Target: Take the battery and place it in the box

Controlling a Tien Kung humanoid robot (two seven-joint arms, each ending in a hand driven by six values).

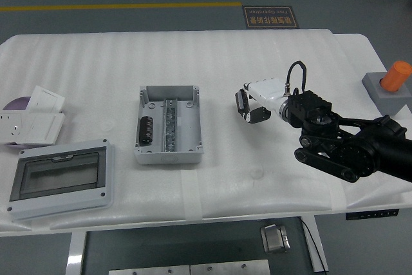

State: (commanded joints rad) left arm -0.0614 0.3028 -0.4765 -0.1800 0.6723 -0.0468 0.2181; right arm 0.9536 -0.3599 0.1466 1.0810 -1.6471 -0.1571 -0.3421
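Note:
My right hand (pixel 250 107), white with black fingers, comes in from the right and hovers just above the table, to the right of the box. Its fingers are curled around a small dark cylindrical battery (pixel 241 102), which is partly hidden by them. The grey open box (pixel 168 148) sits at the table's middle left, with a metal rail down its centre. Another dark battery (pixel 145 131) lies in its left compartment. My left arm does not show.
A grey lid with a clear window (pixel 61 178) lies at the front left. White socket plates (pixel 32 119) are stacked at the left edge. A grey block holding an orange cylinder (pixel 391 84) stands at the far right.

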